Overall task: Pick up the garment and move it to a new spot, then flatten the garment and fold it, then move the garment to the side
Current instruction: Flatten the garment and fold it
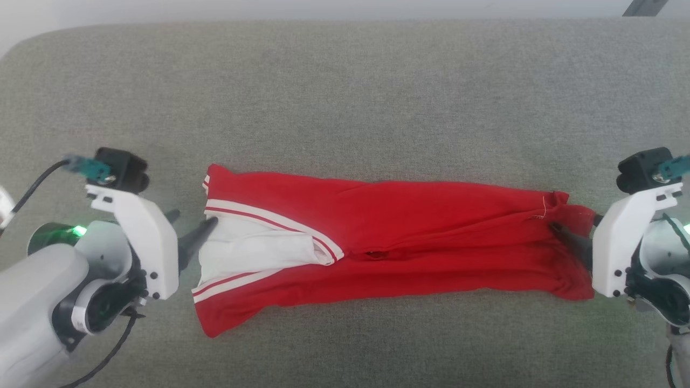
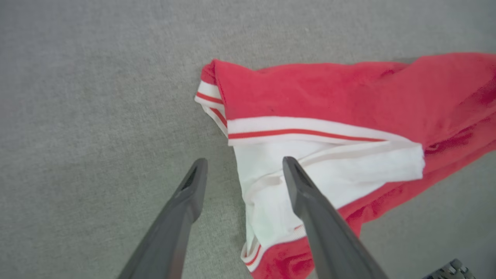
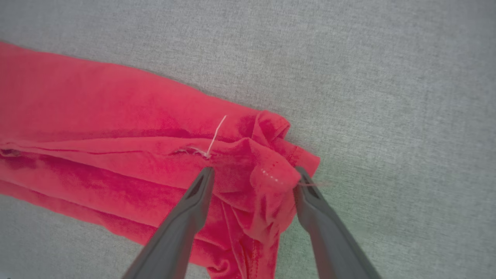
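On the grey fabric surface [image 1: 345, 97], the left end effector [image 1: 194, 217] stands with fingers apart, one tip over the white sleeve edge. The red jersey T-shirt [image 1: 388, 237] lies between the arms as a long, crumpled band; folding end to end and moving aside look still to do. The right end effector [image 1: 575, 222], also spread, straddles the bunched red end without clamping it.

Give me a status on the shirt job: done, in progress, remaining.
Done, apparently: the garment lies on the grey surface, drawn into a long band with its long edges folded in. In hand: both are open at its ends, the left gripper at the white sleeve, the right gripper straddling the bunched hem. Left: probably folding end to end, then moving it aside.
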`<state>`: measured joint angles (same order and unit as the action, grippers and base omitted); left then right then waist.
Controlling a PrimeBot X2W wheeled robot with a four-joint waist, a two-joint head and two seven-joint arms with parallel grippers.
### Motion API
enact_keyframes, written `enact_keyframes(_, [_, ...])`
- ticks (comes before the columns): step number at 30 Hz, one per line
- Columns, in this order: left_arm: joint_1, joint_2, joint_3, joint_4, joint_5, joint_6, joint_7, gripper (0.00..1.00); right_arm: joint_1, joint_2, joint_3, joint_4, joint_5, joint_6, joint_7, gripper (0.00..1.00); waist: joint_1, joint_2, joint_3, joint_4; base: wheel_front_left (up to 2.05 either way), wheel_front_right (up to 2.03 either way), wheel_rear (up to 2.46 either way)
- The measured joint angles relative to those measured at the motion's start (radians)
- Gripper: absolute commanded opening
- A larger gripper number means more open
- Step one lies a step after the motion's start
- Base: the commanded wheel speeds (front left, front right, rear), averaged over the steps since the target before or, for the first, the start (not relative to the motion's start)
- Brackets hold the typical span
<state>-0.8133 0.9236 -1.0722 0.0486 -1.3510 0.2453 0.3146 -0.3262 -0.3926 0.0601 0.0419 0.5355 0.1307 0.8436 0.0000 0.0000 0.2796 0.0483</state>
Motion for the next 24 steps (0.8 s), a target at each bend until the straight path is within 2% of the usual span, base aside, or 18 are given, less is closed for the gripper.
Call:
enact_keyframes(5, [0.059,0.004,0.042,0.016,0.046,-0.005,-0.2,1.0,0.021,0.001,-0.03,-0.009,0.0,0.0,-0.007,1.0,0.0,0.0,-0.007,0.004,0.0,0.0,0.0])
enact_keyframes(12, [0.15,-0.007,0.116,0.062,0.093,0.015,-0.501,1.0,0.035,0.005,-0.067,0.001,0.0,0.0,0.004,1.0,0.0,0.0,-0.012,0.02,0.0,0.0,0.0])
enact_keyframes(15, [0.19,-0.016,0.15,0.093,0.109,0.022,-0.559,1.0,0.035,0.005,-0.085,0.02,0.0,0.0,0.023,1.0,0.0,0.0,-0.013,0.032,0.0,0.0,0.0])
enact_keyframes(18, [0.236,-0.038,0.215,0.125,0.134,0.023,-0.573,1.0,0.041,0.009,-0.105,0.037,0.003,0.0,0.05,1.0,0.0,0.0,-0.014,0.046,0.0,0.0,0.0])
enact_keyframes(20, [0.275,-0.068,0.3,0.14,0.178,0.021,-0.573,1.0,0.043,0.014,-0.115,0.047,0.012,0.0,0.063,1.0,0.0,0.0,-0.014,0.057,0.0,0.0,0.0])
enact_keyframes(24, [0.377,-0.136,0.463,0.159,0.274,-0.012,-0.576,1.0,0.044,0.021,-0.122,0.081,0.024,0.0,0.072,1.0,0.0,0.0,-0.012,0.076,0.0,0.0,0.0])
